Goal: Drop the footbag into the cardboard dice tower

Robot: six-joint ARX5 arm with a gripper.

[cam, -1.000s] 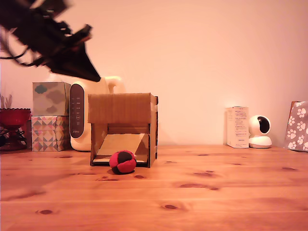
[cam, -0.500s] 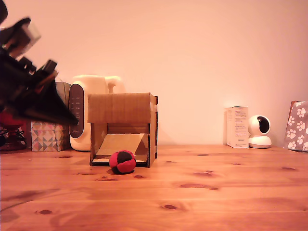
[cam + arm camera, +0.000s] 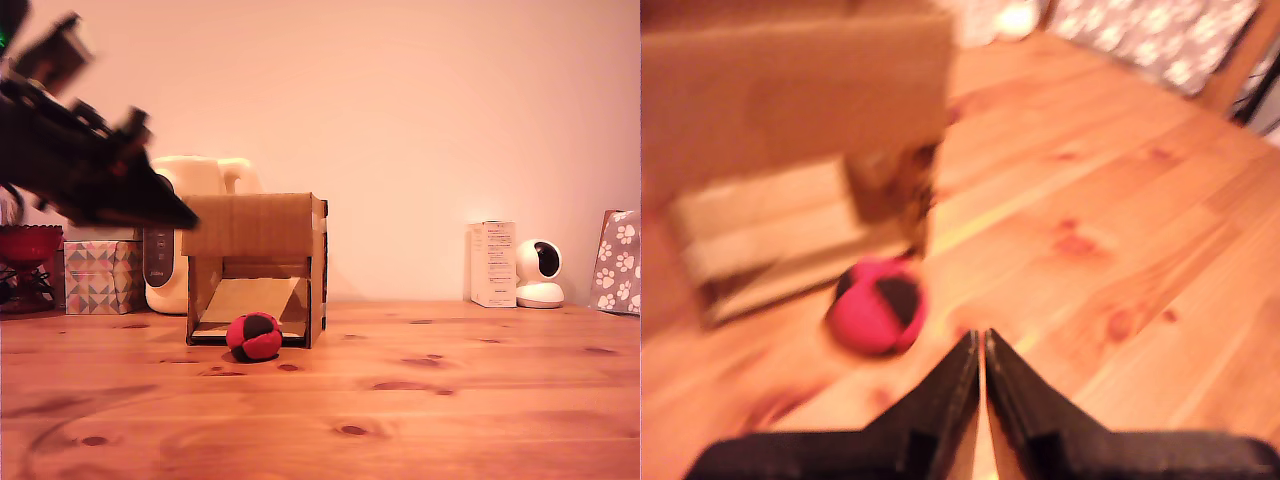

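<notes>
Footbag on table, claw closed, empty.

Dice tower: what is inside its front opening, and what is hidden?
Inside the dice tower only a slanted cardboard ramp shows. The footbag lies on the table just outside. The upper interior is covered by the front panel.

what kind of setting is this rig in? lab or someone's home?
Probably a home, not a lab: a pine wooden table against a plain wall, with patterned tissue boxes, a cream appliance and a small indoor security camera along the back.
</notes>
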